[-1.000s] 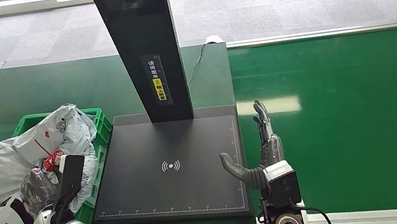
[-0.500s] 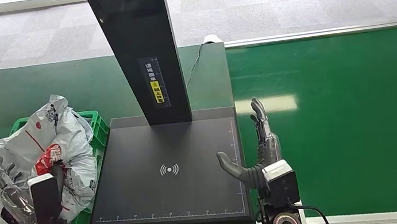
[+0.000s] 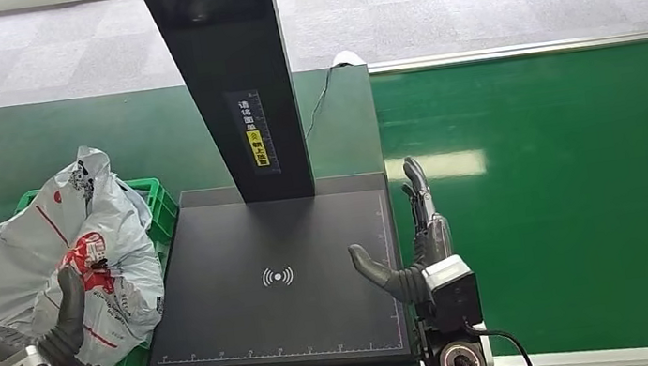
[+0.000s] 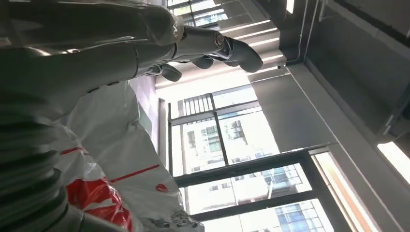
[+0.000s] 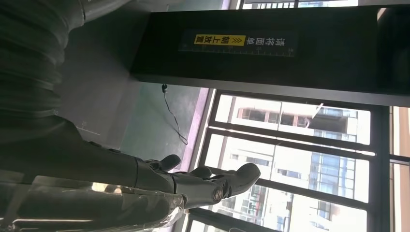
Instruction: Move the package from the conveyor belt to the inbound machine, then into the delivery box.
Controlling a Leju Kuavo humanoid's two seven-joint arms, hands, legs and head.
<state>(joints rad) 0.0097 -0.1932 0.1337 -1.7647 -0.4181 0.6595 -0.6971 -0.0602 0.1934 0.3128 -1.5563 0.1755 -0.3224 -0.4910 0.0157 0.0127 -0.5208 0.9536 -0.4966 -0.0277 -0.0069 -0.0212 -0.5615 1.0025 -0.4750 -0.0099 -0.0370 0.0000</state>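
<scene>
Raised, left hand (image 3: 1, 344) spread beside bagged package (image 3: 73, 244) (green crate); right hand (image 3: 414, 247) spread over scanner plate (image 3: 267, 285).

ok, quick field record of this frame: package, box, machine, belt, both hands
package: grey-white plastic mailer with red print, lying in the green delivery box
inbound machine: black platform, nothing on it; black column at its back
conveyor belt: green surface, no package on it
left hand: fingers spread, holding nothing, beside the mailer
right hand: fingers extended, holding nothing, at the platform's right edge
</scene>
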